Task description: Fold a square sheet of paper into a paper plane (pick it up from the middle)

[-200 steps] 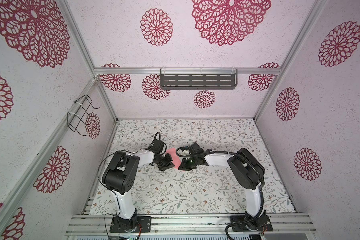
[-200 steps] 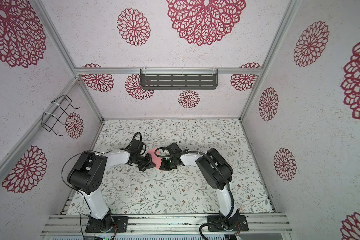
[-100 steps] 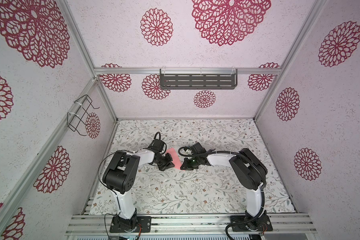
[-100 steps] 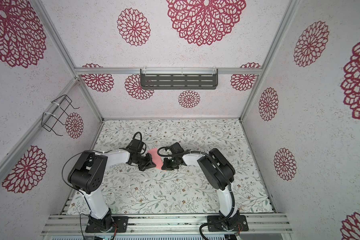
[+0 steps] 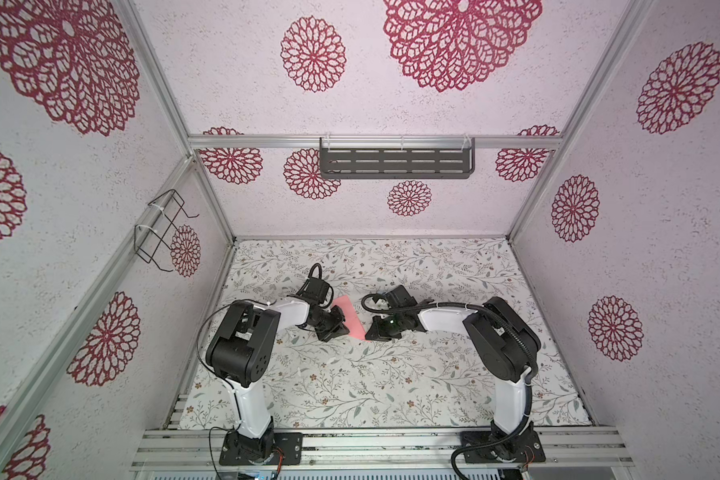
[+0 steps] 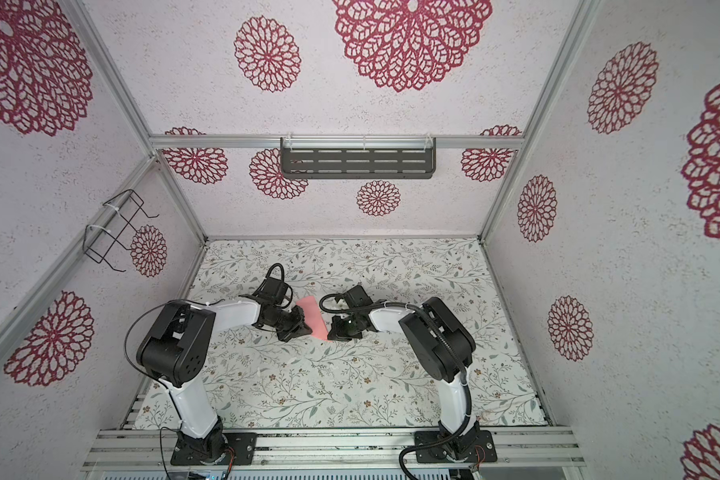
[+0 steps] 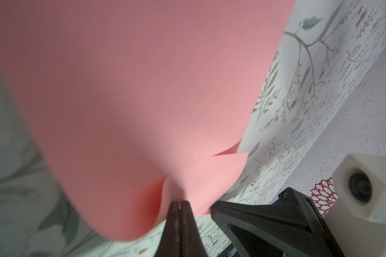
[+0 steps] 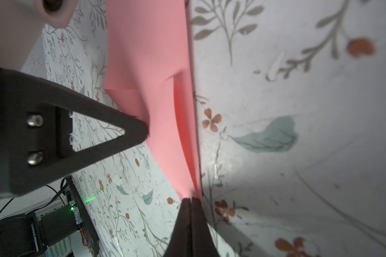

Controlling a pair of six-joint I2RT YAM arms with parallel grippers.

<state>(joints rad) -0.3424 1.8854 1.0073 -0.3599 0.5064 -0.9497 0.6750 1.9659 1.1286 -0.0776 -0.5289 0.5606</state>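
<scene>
My left gripper [image 7: 179,203] and right gripper [image 8: 191,199] were each clamped on the square sheet of paper [image 5: 348,316], its long axis running between them.

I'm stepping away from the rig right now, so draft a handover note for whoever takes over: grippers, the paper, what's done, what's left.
Left gripper: shut, pinching one edge of the salmon-pink sheet of paper.
Right gripper: shut on the far end of the same sheet.
Paper: held between both grippers over the floral mat, bent into two loose layers.
Done: sheet picked up, first fold seemingly begun.
Left: press a crease, then the remaining folds; no plane shape yet.
</scene>
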